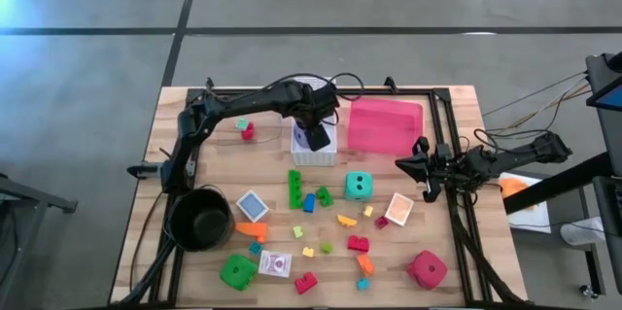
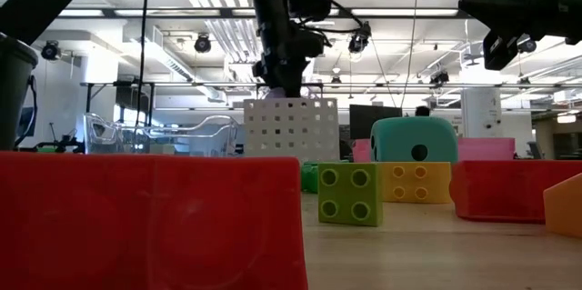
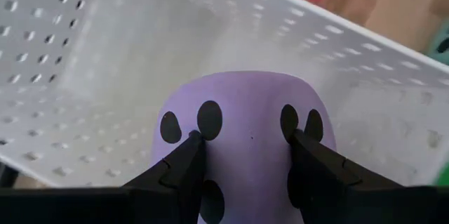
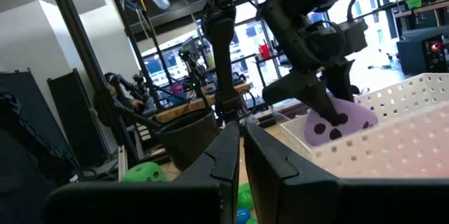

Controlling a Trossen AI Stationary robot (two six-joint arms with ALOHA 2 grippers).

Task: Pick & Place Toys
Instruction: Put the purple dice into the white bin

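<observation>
My left gripper is above the white perforated basket at the far middle of the table, shut on a purple die with black dots. In the right wrist view the die sits at the height of the basket's rim. Other toys lie on the near half of the table: a teal die, a green die, a red die, card packs and small bricks. My right gripper waits shut at the table's right side, holding nothing. My left gripper pinches the purple die between its two fingers, each on one of two opposite sides. The fingers come from above, pointing steeply down. The die hangs in the basket's open top; the basket wall hides its underside.
A red tray stands right of the basket. A round black pot sits at the near left. A small red toy lies left of the basket. A black frame runs around the table's edges.
</observation>
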